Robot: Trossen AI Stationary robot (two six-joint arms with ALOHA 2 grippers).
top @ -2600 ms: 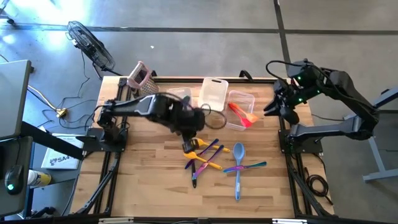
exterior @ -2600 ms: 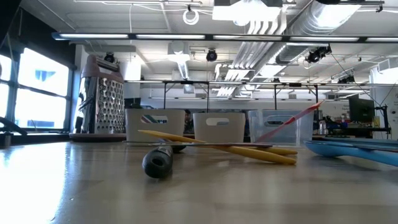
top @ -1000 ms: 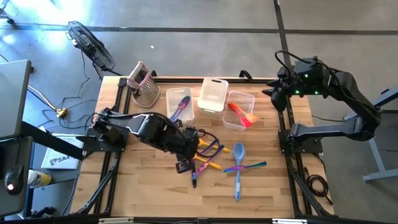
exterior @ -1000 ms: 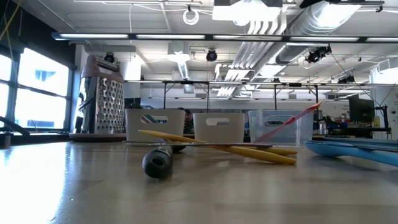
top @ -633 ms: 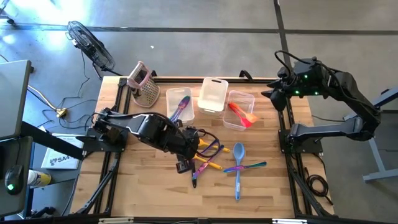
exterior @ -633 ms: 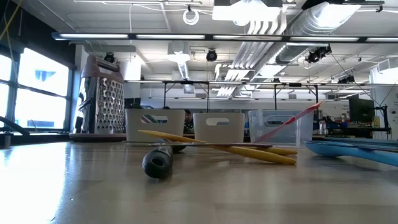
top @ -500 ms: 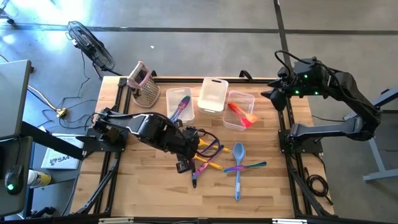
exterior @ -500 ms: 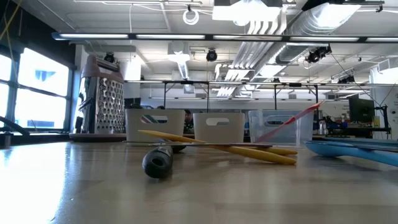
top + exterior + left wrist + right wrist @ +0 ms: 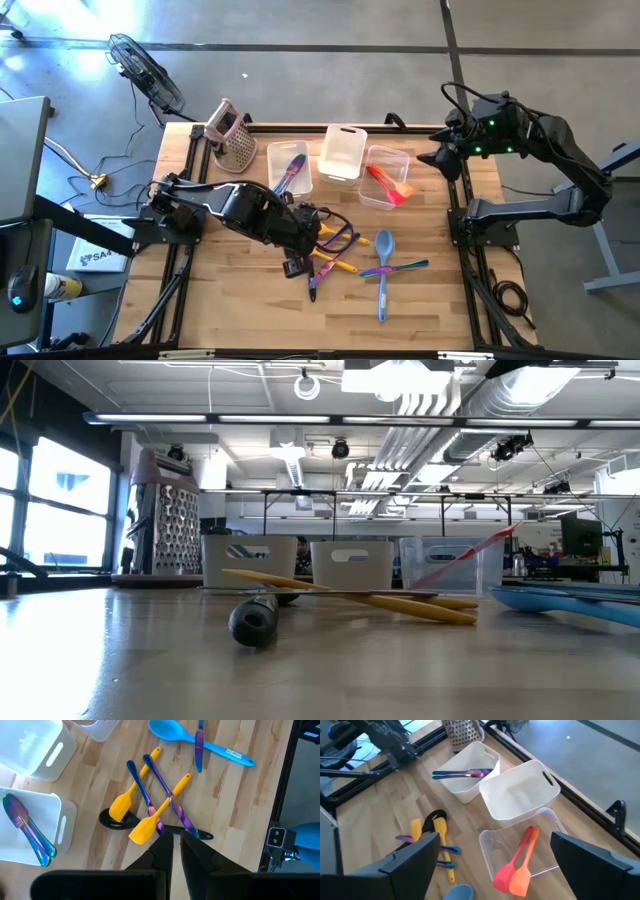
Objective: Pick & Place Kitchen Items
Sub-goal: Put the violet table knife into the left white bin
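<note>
yellow spatulas (image 9: pixel 134 815) crossed mid-table | blue spoon (image 9: pixel 384 262) flat | red/orange spatulas (image 9: pixel 390 183) in tub

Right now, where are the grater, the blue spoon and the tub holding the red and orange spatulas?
grater (image 9: pixel 232 143), high view, on its metal body.
blue spoon (image 9: pixel 383 241), high view, on its bowl.
tub with the red and orange spatulas (image 9: pixel 551 818), right wrist view, on its clear rim.

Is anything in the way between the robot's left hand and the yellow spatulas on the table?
Nothing visible blocks it. The left hand, shut, hangs right above the nearer yellow spatula. But the pile is tangled: a purple utensil lies across that spatula's handle, and the other yellow spatula sits on a black spoon.
</note>
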